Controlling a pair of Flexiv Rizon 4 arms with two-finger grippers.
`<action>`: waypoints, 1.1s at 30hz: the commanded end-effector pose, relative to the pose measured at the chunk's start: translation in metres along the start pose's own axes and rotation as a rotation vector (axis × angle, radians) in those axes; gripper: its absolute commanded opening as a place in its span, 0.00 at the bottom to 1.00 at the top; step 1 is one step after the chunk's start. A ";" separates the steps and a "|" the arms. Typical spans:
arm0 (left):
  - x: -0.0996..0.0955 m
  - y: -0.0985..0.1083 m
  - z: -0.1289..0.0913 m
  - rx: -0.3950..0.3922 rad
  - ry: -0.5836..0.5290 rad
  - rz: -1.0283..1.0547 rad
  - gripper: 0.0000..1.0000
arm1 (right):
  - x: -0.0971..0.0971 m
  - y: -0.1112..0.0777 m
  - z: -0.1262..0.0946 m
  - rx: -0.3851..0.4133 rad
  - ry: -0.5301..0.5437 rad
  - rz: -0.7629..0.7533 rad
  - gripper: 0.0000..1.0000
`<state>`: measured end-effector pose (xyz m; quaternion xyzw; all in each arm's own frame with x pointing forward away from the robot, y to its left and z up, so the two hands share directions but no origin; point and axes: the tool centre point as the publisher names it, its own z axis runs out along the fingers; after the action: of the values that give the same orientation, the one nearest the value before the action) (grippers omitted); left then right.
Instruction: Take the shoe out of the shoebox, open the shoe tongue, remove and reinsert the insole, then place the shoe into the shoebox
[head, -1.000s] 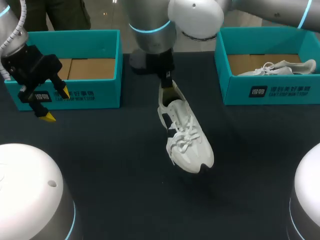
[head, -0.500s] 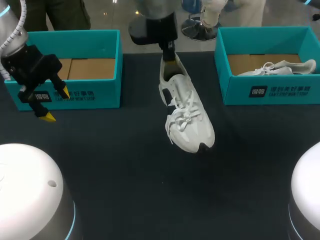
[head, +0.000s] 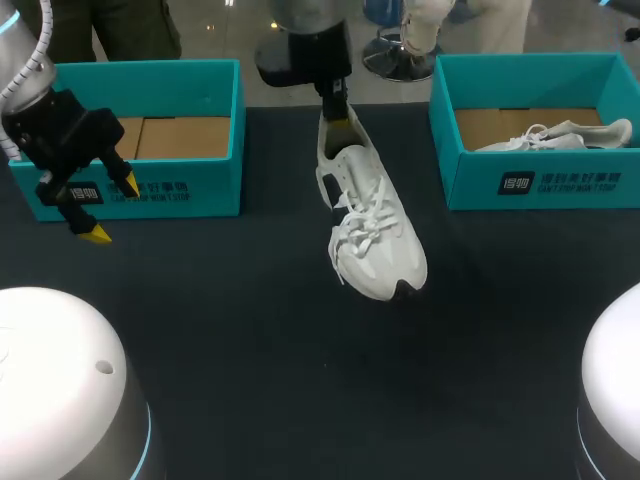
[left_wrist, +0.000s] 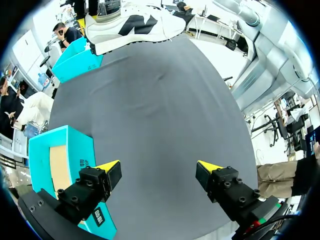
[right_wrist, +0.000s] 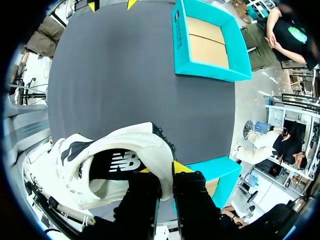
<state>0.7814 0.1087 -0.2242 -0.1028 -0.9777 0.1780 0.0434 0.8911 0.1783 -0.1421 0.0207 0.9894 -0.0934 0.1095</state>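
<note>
Pinching the shoe heel, right jaws show fully only in their wrist view; left jaws spread.

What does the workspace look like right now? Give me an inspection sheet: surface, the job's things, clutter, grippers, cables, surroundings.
Surface: dark table, no spills seen.
Job's things: white shoe out of its box, held by the heel between the boxes, toe tilted down; cannot tell whether it touches the table. Left box shows no shoe inside. Right box holds a second shoe.
Clutter: nothing seen.
Grippers: right gripper shut on the shoe's heel rim; left gripper open, holding nothing, in front of the left box.
Cables: pale hose on the left arm, above the table.
Surroundings: nothing seen reaching over the table.
</note>
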 end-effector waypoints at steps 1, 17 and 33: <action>0.001 0.000 0.000 -0.002 0.000 0.000 1.00 | -0.001 0.000 -0.002 0.003 0.003 0.000 0.00; 0.001 0.000 0.000 -0.002 0.000 0.000 1.00 | -0.069 -0.078 0.023 0.016 -0.030 0.036 0.00; 0.001 0.000 0.000 -0.002 0.000 0.000 1.00 | -0.157 -0.188 0.071 0.056 -0.037 0.169 0.00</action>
<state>0.7814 0.1087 -0.2242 -0.1028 -0.9777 0.1780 0.0433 1.0450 -0.0166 -0.1431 0.1082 0.9759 -0.1305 0.1373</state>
